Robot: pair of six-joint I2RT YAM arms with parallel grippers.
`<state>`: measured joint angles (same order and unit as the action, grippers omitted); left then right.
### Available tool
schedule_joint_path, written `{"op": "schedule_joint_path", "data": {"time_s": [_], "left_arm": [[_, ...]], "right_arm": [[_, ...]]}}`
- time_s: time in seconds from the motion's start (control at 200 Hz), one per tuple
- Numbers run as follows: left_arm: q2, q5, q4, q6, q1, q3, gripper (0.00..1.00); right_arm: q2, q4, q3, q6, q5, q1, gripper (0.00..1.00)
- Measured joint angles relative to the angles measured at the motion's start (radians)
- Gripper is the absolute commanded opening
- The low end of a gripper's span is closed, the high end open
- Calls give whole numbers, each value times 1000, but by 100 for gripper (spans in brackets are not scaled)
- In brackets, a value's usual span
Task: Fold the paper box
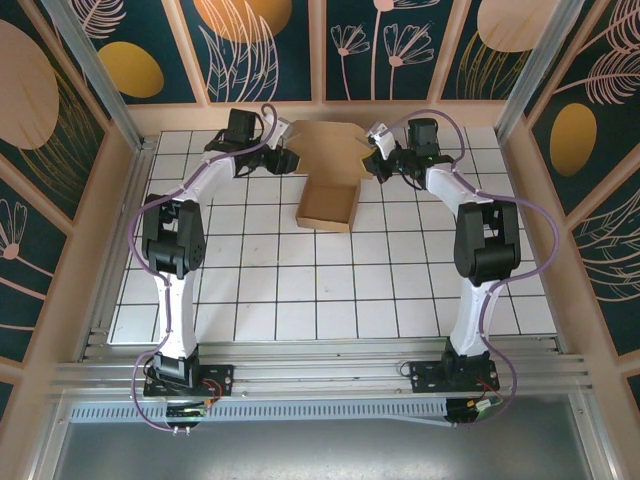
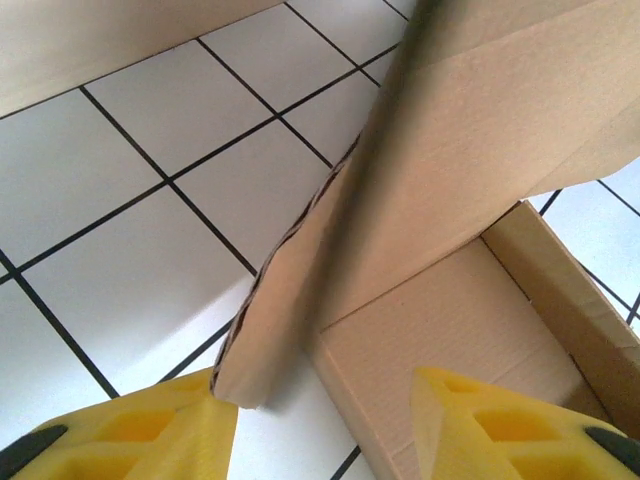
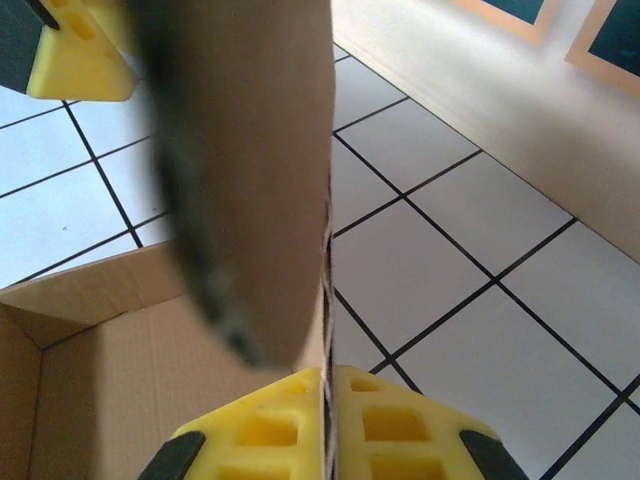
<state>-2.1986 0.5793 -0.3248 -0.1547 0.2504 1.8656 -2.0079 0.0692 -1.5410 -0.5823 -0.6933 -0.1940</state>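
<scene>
Clamping tight, my right gripper point(image 3: 327, 400) pinches the right end of the raised panel point(image 1: 325, 148) of the paper box point(image 1: 328, 207), while my left gripper point(image 2: 320, 400) stands half open around the panel's left end, gripping nothing. That panel runs straight across between the two grippers at the far middle of the table point(image 1: 250, 290). The rest of the box lies on my side, so I reckon the fold comes toward me.
</scene>
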Motion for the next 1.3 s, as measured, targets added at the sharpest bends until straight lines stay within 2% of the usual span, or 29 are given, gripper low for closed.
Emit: {"op": "schedule_joint_path", "data": {"time_s": [0.21,0.365,0.526,0.696,0.826,0.876,1.086,1.166,1.301], "left_arm": [[0,10,58,-2,-10,-22,60],[-8,81,79,-16,-40,0,75],[-31,185,96,-87,-58,23,75],[-105,254,89,-124,-56,116,63],[-129,282,85,-127,-54,130,33],[-131,285,85,-125,-54,130,26],[-131,271,113,-63,-54,113,27],[-131,255,124,-12,-54,97,24],[-115,246,198,86,-53,40,11]], "right_arm": [[0,3,0,-6,-15,0,4],[0,4,0,-8,-29,0,4],[0,11,0,-12,-42,0,4],[-6,18,-1,-12,-47,0,4],[-6,19,-1,-14,-49,0,3],[-6,19,-1,-13,-48,0,3],[-6,1,3,18,-24,-5,2],[-6,-42,20,40,10,-14,2],[-3,-146,69,77,77,-31,1]]}}
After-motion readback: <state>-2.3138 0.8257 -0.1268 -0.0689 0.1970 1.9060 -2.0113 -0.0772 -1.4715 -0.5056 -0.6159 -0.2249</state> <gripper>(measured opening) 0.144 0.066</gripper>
